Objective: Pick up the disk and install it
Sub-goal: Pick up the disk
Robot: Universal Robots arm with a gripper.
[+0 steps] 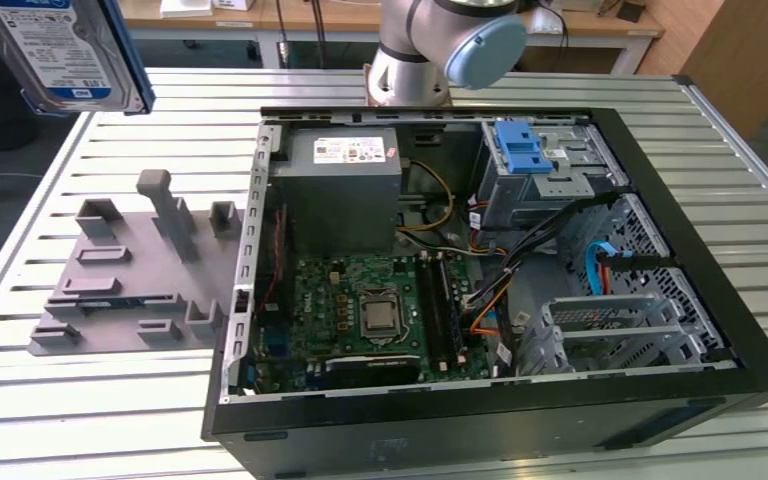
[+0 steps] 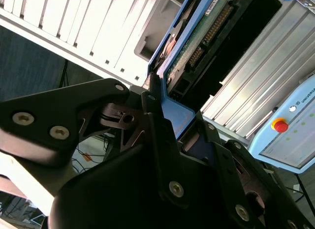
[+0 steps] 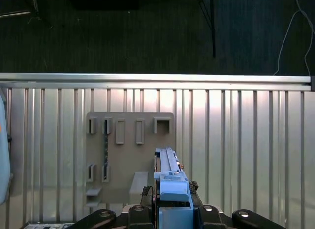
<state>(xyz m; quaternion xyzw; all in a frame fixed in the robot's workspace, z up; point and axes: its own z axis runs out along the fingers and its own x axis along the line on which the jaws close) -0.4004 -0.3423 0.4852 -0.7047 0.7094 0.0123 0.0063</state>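
The disk [image 1: 71, 50], a silver drive with a white-and-blue label in a blue bracket, hangs high above the table's far corner on the exterior view's left, well off the grey fixture plate [image 1: 131, 270]. In the second wrist view my gripper [image 2: 177, 103] is shut on the disk's [image 2: 197, 47] blue bracket end, black fingers on either side. The first wrist view shows the disk [image 3: 169, 165] edge-on, sticking out from my gripper [image 3: 170, 189] above the fixture plate [image 3: 130, 140].
An open computer case [image 1: 704, 330] lies on the slatted table [image 1: 91, 420], with a motherboard [image 1: 357, 310], a grey power-supply box [image 1: 344, 190] and a silver cage with a blue latch [image 1: 544, 160]. The arm's base [image 1: 418, 70] stands behind the case. A pendant with a red button [image 2: 280, 126] sits nearby.
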